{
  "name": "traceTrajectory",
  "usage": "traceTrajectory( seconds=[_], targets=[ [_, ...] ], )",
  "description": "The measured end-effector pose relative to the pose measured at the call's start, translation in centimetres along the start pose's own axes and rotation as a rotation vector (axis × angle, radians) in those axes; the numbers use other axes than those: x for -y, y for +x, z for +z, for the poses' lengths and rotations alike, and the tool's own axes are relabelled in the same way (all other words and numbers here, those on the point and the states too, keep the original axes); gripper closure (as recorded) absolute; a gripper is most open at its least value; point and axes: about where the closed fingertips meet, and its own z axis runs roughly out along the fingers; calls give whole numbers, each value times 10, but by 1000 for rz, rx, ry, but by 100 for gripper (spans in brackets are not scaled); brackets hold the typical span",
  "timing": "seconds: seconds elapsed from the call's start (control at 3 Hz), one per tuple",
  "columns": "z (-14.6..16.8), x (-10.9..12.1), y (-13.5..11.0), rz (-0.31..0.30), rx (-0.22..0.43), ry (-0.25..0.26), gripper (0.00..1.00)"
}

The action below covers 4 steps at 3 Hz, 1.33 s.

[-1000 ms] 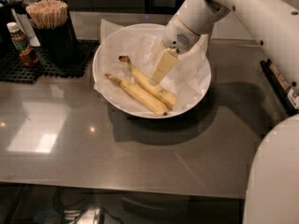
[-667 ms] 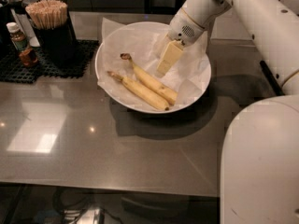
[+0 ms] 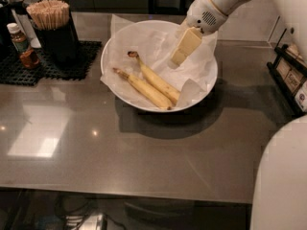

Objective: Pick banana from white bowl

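While a black cup of wooden sticks (image 3: 50, 28) stands at the left, the paper-lined white bowl (image 3: 106, 49) sits mid-counter. In it lies the banana (image 3: 156, 79), yellow and slightly curved, its dark frayed stem pointing up-left. It lies alongside a second banana (image 3: 144, 90). The gripper (image 3: 184, 49) hangs over the bowl's right half, just right of the banana. I cannot tell whether it is clenched or released.

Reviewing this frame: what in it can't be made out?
Gripper, over the white bowl's far right: its height above the paper cannot be judged from the single camera view.
Banana: contact with the second banana unclear, too close to tell.
Arm: cut off by the top edge.
Bottle label: too small.
Rack: cut off by the right edge.
Table, near right corner: hidden by the robot body.
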Motion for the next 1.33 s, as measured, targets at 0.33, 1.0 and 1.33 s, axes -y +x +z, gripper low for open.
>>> traceTrajectory(
  seconds=[0.33,1.0,1.33],
  targets=[
    [-16,-29,5,5,-20,28,11],
    [-29,-59,11,8,-38,51,11],
    [19,-46,-14,-72,25,-23,4]
  ],
)
